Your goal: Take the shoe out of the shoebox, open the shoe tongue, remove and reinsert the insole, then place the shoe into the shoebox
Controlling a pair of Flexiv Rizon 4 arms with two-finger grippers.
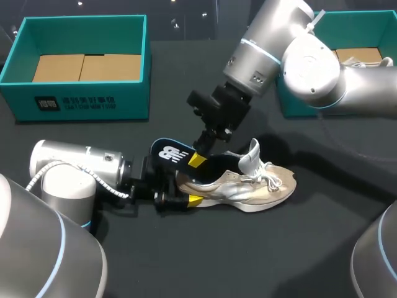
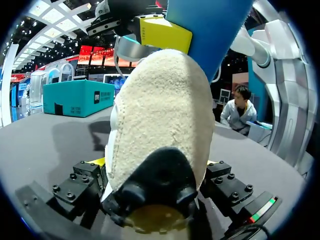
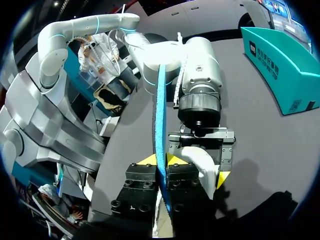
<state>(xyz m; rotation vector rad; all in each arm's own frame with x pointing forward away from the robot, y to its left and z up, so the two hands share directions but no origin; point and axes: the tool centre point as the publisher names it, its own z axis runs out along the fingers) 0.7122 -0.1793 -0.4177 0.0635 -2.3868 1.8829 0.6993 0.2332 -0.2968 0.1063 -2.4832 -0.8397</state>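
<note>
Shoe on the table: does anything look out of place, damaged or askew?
Nothing damaged. The blue insole sticks half out of the shoe at its heel end, pinched by the right gripper, while the left gripper clamps the heel; that fits the insole step.

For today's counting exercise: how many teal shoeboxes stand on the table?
2. The left shoebox sits at the far-left edge; the right shoebox at far right, partly behind the right arm.

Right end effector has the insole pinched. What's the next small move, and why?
Probably pull the insole up and out past the heel: the right end effector pinches it, its front seems inside the shoe, and the left end effector grips the heel.
</note>
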